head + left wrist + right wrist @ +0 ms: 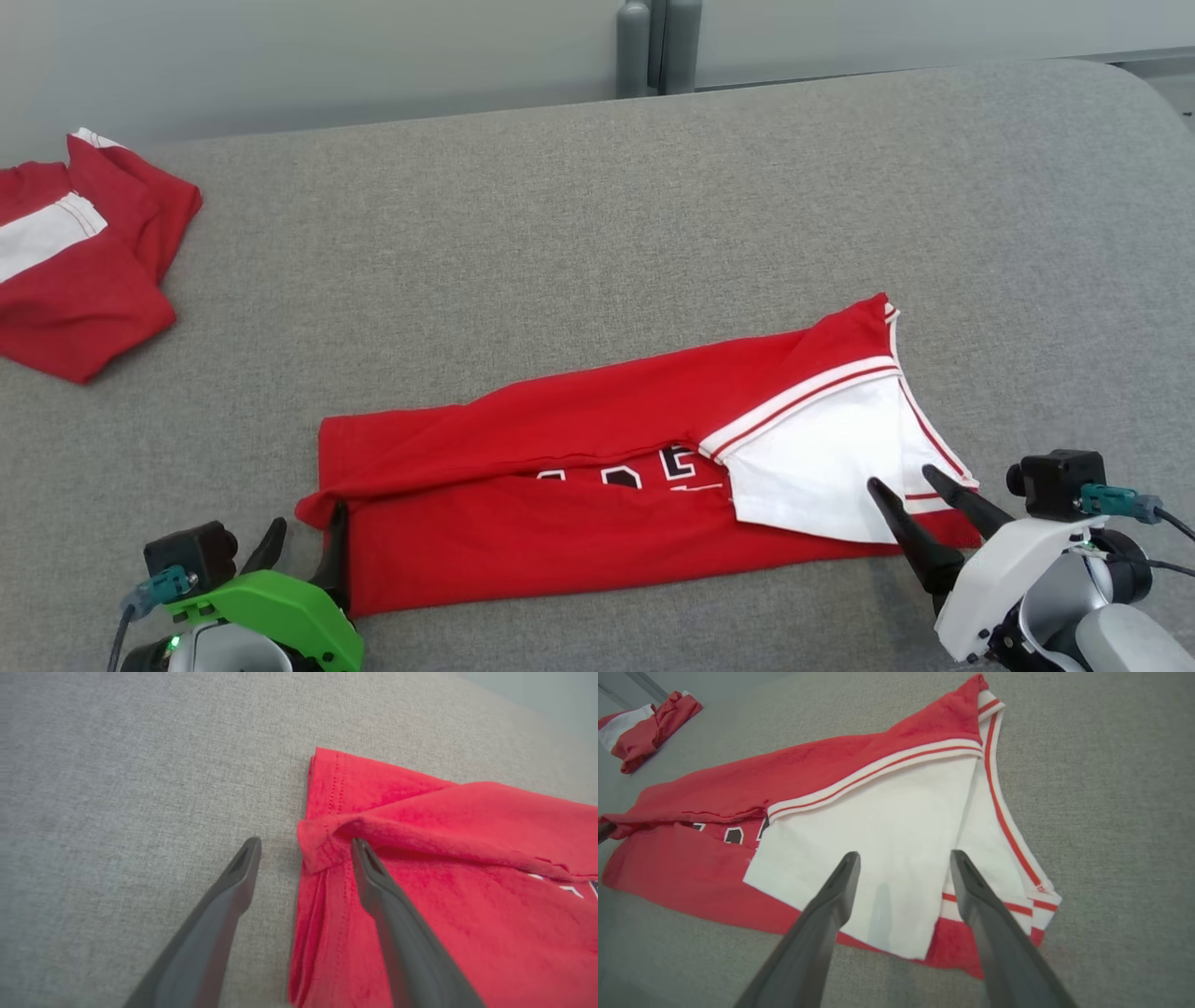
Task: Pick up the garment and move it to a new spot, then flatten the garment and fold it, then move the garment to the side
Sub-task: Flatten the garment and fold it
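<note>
A red garment (560, 485) with white sleeves lies folded into a long band across the grey surface, its far edge flapped over toward me. My left gripper (306, 546) stands open at the band's left end. One left finger (387, 905) rests over the red cloth (444, 868) beside the folded corner, the other over bare surface. My right gripper (904, 487) stands open above the white sleeve (822, 457) at the right end. In the right wrist view that gripper (903, 856) hovers over the white sleeve panel (878, 826), with nothing between the fingers.
A second red and white garment (75, 261) lies crumpled at the far left of the grey padded surface (597, 233); it appears small in the right wrist view (644, 728). A grey post (658, 42) stands behind the far edge.
</note>
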Controlling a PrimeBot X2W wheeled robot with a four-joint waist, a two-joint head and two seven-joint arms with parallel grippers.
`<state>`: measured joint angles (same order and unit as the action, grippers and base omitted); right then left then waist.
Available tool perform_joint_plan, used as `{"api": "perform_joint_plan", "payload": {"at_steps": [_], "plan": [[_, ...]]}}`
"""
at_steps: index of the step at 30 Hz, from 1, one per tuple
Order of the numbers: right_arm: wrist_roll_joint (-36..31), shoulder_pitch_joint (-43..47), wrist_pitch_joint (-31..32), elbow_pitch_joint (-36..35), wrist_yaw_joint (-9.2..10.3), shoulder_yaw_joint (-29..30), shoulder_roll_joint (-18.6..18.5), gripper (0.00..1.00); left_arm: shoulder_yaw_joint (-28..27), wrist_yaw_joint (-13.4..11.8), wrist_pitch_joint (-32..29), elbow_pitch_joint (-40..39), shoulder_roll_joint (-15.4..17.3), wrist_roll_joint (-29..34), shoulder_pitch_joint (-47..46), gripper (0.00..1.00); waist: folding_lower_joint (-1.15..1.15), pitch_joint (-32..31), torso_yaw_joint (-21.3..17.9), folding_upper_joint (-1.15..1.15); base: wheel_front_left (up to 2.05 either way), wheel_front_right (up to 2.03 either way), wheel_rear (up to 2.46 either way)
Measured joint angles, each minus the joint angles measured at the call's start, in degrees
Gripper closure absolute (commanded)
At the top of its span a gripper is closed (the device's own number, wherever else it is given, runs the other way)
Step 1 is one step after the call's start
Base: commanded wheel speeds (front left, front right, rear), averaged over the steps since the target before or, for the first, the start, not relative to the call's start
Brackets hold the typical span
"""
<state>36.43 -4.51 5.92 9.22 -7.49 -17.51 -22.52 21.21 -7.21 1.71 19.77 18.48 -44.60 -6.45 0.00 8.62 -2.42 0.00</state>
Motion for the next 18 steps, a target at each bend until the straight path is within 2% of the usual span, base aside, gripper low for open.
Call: {"api": "perform_joint_plan", "payload": {"at_steps": [7, 14, 18], "plan": [[0.23, 3.63, -0.55, -0.97, 0.00, 0.32, -1.31, 0.00, -1.11, -3.05, 0.96, -7.82, 1.02, -0.31, 4.85, 0.00, 0.00, -1.32, -0.68, 0.00, 0.00, 0.00, 0.00], [-0.24, 5.94, -0.55, -3.04, 0.00, 3.64, -0.45, 0.00, -2.92, -6.99, 2.42, -16.33, 2.00, 0.02, 8.35, 0.00, 0.00, -3.05, -1.48, 0.00, 0.00, 0.00, 0.00], [-1.19, 6.08, 0.52, -4.72, 0.00, 5.63, -0.20, 0.00, -2.38, -8.34, 2.61, -19.27, 1.90, 1.64, 8.34, 0.00, 0.00, -4.46, -1.71, 0.00, 0.00, 0.00, 0.00]]}}
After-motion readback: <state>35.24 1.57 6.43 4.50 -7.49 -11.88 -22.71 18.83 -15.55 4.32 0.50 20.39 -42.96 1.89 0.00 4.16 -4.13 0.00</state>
